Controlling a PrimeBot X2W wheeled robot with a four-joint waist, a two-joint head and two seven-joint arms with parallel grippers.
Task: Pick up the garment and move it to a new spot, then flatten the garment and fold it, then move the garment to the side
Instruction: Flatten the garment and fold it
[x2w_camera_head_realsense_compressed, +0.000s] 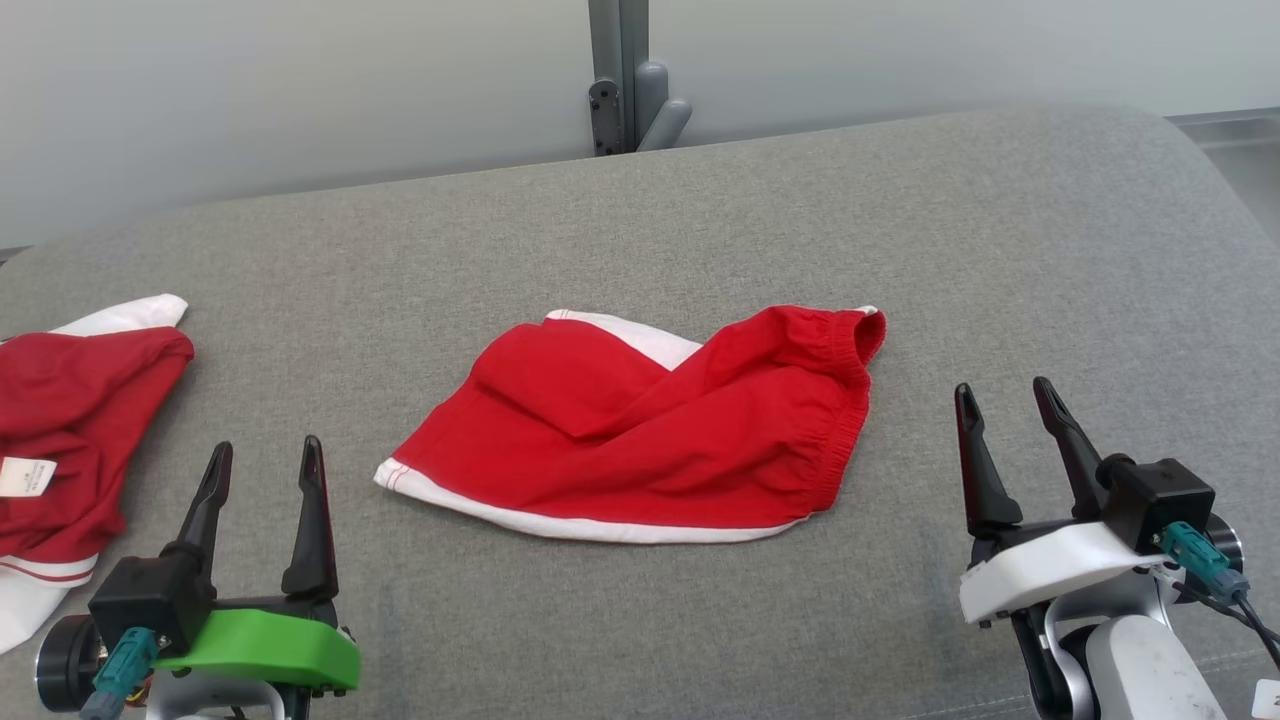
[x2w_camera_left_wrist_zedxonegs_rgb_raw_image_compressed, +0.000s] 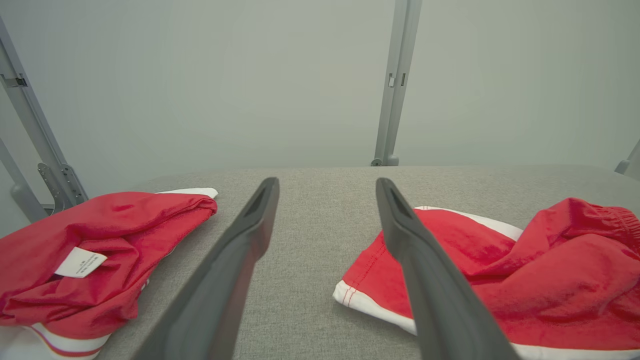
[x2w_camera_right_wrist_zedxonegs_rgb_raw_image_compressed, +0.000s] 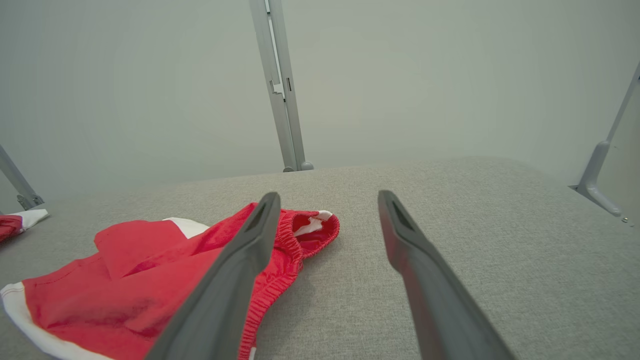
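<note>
The garment (x2w_camera_head_realsense_compressed: 640, 430) is a pair of red shorts with white trim, lying crumpled in the middle of the grey padded table (x2w_camera_head_realsense_compressed: 700, 220). Its elastic waistband points to the right and its white hem to the lower left. The left wrist view has the garment (x2w_camera_left_wrist_zedxonegs_rgb_raw_image_compressed: 540, 280) at the right; the right wrist view has the garment (x2w_camera_right_wrist_zedxonegs_rgb_raw_image_compressed: 150, 280) at the lower left. My left gripper (x2w_camera_head_realsense_compressed: 265, 455) stands open near the table's front left, apart from the cloth. My right gripper (x2w_camera_head_realsense_compressed: 1005, 395) stands open at the front right, a little right of the waistband. Nothing is between either pair of fingers.
A second red and white garment (x2w_camera_head_realsense_compressed: 70, 440) with a white label lies bunched at the table's left edge, and it is also at the left in the left wrist view (x2w_camera_left_wrist_zedxonegs_rgb_raw_image_compressed: 100, 255). A grey metal post (x2w_camera_head_realsense_compressed: 620, 75) rises behind the table's far edge against a pale wall.
</note>
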